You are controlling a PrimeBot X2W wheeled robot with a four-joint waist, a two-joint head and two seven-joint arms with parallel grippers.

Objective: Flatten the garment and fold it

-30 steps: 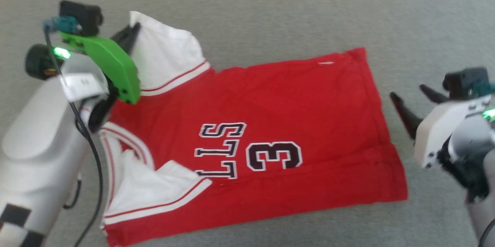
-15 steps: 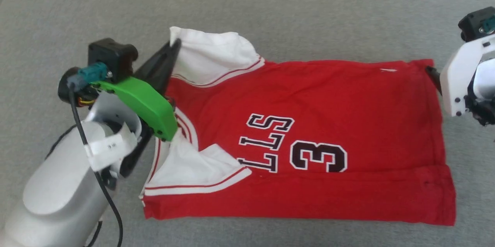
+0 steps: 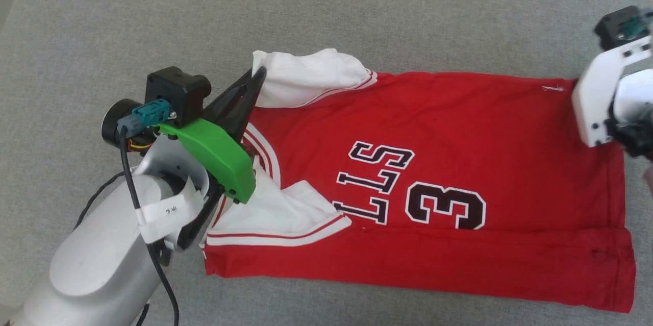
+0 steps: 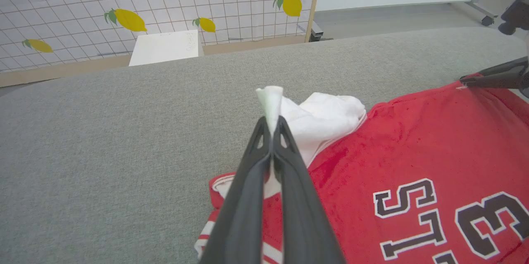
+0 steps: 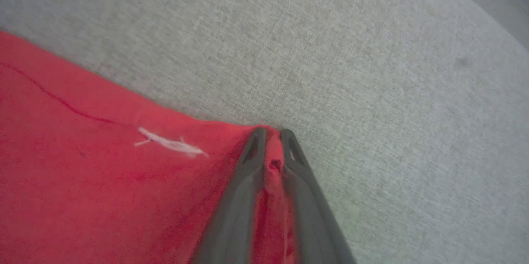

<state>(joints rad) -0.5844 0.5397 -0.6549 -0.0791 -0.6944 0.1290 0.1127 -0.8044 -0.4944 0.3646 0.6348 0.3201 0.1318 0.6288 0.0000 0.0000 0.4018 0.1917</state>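
Now that the fingers of the right gripper (image 5: 270,132), open and clear of the cloth a second ago, pinch the far hem corner of the garment (image 3: 433,163) | left gripper (image 4: 270,121): fingers clamped on the far white sleeve (image 3: 311,76) | garment: front-up on the grey worktop (image 3: 357,9) | judgement: both far corners held, ready to fold the far side over

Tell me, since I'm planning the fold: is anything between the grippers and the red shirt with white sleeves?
Nothing visible does. The left gripper pinches a white sleeve of the red fabric shirt; the right gripper pinches its hem corner.
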